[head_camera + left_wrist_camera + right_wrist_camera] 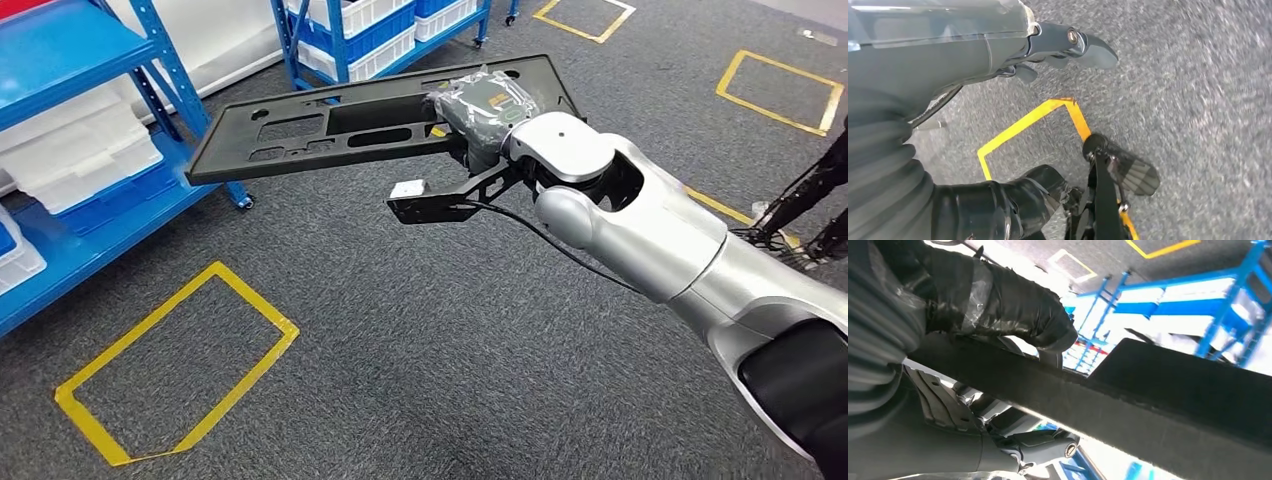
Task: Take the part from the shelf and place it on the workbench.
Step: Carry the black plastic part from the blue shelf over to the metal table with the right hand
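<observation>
The part point(330, 125) is a long flat black panel with several cutouts. It is held roughly level in the air above the grey carpet, in front of the blue shelf. My right hand point(480, 105), wrapped in clear film, grips its right end. In the right wrist view the dark thumb point(1013, 305) lies on one face of the part's edge point(1148, 405) and the fingers point(1043, 447) on the other. My left hand point(973, 55) hangs over the floor with its fingers point(1088, 47) apart and nothing in it.
A blue shelf point(90, 150) with white bins stands at the left, and a second blue shelf point(370, 40) at the back. Yellow taped squares point(180, 370) mark the carpet. Black legs point(800, 210) stand at the right edge.
</observation>
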Robot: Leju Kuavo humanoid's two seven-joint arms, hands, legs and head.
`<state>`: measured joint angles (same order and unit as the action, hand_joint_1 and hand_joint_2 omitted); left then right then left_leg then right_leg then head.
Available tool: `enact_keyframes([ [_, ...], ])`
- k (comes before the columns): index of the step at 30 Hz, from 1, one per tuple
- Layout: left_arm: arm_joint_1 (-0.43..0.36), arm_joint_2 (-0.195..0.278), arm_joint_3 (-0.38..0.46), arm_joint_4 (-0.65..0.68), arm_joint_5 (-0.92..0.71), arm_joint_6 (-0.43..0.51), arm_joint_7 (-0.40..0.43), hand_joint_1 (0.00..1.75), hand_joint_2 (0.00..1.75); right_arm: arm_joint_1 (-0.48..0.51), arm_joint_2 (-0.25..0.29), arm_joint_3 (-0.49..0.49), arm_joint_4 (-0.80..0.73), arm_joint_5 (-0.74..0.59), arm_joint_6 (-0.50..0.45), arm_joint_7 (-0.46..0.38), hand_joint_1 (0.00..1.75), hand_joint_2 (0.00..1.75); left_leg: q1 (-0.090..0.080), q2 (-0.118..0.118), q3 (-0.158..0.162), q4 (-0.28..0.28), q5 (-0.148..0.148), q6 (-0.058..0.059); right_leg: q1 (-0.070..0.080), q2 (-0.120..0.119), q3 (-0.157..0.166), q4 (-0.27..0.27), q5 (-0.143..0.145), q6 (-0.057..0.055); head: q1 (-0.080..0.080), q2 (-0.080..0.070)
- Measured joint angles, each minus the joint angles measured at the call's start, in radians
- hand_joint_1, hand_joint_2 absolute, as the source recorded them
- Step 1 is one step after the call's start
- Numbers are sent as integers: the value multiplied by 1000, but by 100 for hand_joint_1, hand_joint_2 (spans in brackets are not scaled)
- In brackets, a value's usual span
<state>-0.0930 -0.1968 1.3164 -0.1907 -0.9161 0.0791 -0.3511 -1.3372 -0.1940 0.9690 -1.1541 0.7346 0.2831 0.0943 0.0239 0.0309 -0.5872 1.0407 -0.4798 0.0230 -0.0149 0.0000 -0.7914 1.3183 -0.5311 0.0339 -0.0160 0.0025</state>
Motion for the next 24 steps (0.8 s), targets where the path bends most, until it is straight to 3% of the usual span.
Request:
enact_keyframes([
  [1, 0, 0, 0, 0, 1, -1, 1, 0, 175, 0, 0, 1, 2, 0, 1, 0, 175, 175, -1, 12, 1, 0, -2, 0, 0, -1, 6, -11, 15, -2, 0, 0],
  [2, -1, 0, 0, 0, 2, -2, 1, 0, 175, -1, 0, 2, 4, 0, 2, 0, 175, 175, -1, 23, 4, 0, -4, -1, 3, -6, 31, -57, 44, -7, 0, 0],
  [4, -1, -3, 0, 0, 0, -4, 2, 0, 175, -8, 2, 2, 7, 0, 3, 0, 175, 175, -6, 46, 12, 0, -10, -4, 20, -57, 101, -190, 96, -27, 0, 0],
  [6, 0, -6, 0, 0, -3, -4, 0, 0, 175, -18, 8, 2, 9, 0, 4, 0, 175, 175, -10, 69, 18, -3, -16, -11, 40, -97, 138, -264, 111, -45, 0, 0],
  [7, -1, -8, 0, 0, -4, -3, -1, 0, 175, -22, 12, 2, 10, 0, 4, 0, 175, 175, -12, 81, 21, -5, -18, -14, 45, -96, 139, -268, 108, -49, 0, 0],
  [9, -3, -7, 0, 0, -6, -2, -5, 0, 175, -26, 15, 2, 13, 0, 4, 0, 175, 175, -13, 95, 31, -8, -26, -23, 40, -65, 143, -280, 114, -56, 0, 0],
  [11, -3, -7, 0, 0, -9, -1, -11, 0, 175, -28, 19, 2, 15, 0, 5, 1, 175, 175, -12, 52, 20, 32, -58, -28, 30, -37, 154, -296, 121, -66, -1, 0],
  [13, -1, -6, 0, 0, -11, -1, -14, 0, 175, -28, 25, 2, 18, 0, 5, 2, 175, 175, -9, -8, -33, 145, -115, -30, 25, -11, 157, -301, 124, -71, -2, 0],
  [15, 1, -6, 0, 0, -12, -1, -16, 0, 175, -25, 30, 3, 20, 0, 5, 3, 175, 175, -9, -24, -90, 250, -143, -33, 24, 21, 156, -297, 123, -72, -2, 0],
  [16, 1, -6, 0, 0, -13, -1, -17, 0, 175, -23, 31, 3, 21, -1, 6, 3, 175, 175, -8, -26, -101, 258, -130, -35, 23, 39, 156, -294, 122, -72, -2, 0],
  [18, 1, -5, 0, 0, -15, 1, -19, 0, 175, -22, 31, 4, 22, -2, 6, 3, 175, 175, -4, -38, -72, 169, -56, -38, 18, 72, 157, -283, 116, -66, -2, 0],
  [20, 2, -5, 0, 0, -17, 3, -19, 0, 175, -24, 31, 5, 23, -5, 6, 6, 175, 175, 3, -84, -27, 57, -8, -38, 14, 99, 149, -268, 109, -56, -2, 0],
  [22, 0, -5, 0, 0, -21, 4, -20, 0, 175, -25, 31, 5, 24, -7, 5, 10, 175, 175, 2, -111, -10, 18, -7, -30, 10, 124, 137, -260, 110, -42, -1, 0],
  [24, -3, -6, 0, 0, -25, 5, -20, 0, 175, -24, 27, 5, 25, -8, 5, 10, 175, 175, 1, -89, -6, 10, -2, -17, 7, 144, 129, -263, 116, -28, -2, 0],
])
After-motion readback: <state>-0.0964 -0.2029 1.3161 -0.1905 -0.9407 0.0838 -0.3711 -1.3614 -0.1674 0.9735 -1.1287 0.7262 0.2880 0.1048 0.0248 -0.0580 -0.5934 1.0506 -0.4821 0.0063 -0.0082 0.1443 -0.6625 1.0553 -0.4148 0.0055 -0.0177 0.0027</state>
